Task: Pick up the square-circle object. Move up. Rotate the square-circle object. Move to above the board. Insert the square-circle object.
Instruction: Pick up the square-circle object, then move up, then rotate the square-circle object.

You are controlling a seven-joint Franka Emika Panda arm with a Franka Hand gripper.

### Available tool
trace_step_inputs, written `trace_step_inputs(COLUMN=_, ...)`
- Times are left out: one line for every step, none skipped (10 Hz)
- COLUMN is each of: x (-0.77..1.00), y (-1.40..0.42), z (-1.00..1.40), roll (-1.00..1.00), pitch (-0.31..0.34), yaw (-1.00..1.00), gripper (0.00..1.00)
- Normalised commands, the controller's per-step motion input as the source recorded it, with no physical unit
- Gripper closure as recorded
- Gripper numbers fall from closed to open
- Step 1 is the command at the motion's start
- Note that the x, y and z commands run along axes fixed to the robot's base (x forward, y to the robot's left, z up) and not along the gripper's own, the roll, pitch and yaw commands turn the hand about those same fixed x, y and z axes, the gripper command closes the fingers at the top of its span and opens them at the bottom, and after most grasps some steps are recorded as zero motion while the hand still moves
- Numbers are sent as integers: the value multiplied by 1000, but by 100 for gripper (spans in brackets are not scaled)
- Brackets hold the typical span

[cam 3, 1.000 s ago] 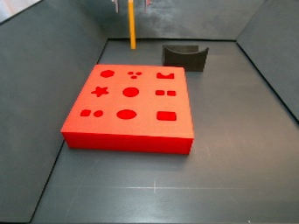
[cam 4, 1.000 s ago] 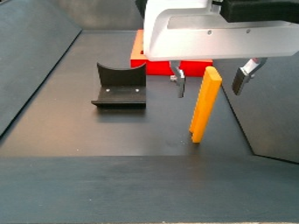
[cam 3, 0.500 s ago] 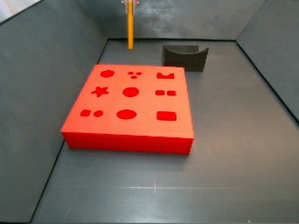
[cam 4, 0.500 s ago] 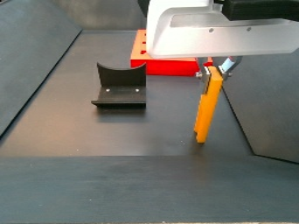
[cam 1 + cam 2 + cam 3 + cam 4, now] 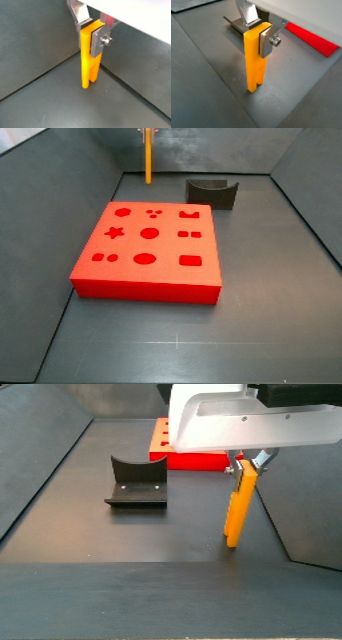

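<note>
We judged the pick-up done: the gripper (image 5: 247, 462) was clamped on the upright peg (image 5: 237, 506) (beyond the board's (image 5: 148, 249) far edge), so we needed to lift next.

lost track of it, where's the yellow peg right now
The square-circle object stands upright, clamped near its top in the pincer, at the far end of the floor beyond the board, near the dark curved holder.

A dark grey floor (image 5: 201, 343) is enclosed by plain grey walls (image 5: 60, 168); faint seams are seen on it, possibly panel joints, under even light.
</note>
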Motion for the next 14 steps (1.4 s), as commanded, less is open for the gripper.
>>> trace_step_inputs(x=0, y=0, z=0, roll=0, pitch=0, yaw=0, gripper=100)
trace_step_inputs(x=0, y=0, z=0, roll=0, pitch=0, yaw=0, gripper=100)
trace_step_inputs(x=0, y=0, z=0, roll=0, pitch=0, yaw=0, gripper=100)
trace_step_inputs(x=0, y=0, z=0, roll=0, pitch=0, yaw=0, gripper=100)
trace_step_inputs(x=0, y=0, z=0, roll=0, pitch=0, yaw=0, gripper=100)
trace_step_inputs(x=0, y=0, z=833, roll=0, pitch=0, yaw=0, gripper=100)
trace_step_inputs(x=-8, y=62, z=797, roll=1, pitch=22, yaw=-40, gripper=100)
trace_step_inputs(x=-19, y=51, z=715, roll=0, pitch=48, yaw=-44, gripper=100)
trace_step_inputs(x=-8, y=32, z=516, roll=10, pitch=75, yaw=-42, gripper=100)
trace_step_inputs(x=2, y=30, z=353, roll=14, pitch=88, yaw=-31, gripper=100)
trace_step_inputs(x=103, y=-1000, z=449, roll=0, pitch=0, yaw=0, gripper=100)
trace_step_inputs(x=103, y=-1000, z=404, roll=1, pitch=0, yaw=16, gripper=100)
trace_step_inputs(x=80, y=-1000, z=393, roll=18, pitch=6, yaw=29, gripper=100)
trace_step_inputs(x=72, y=-1000, z=375, roll=30, pitch=5, yaw=27, gripper=100)
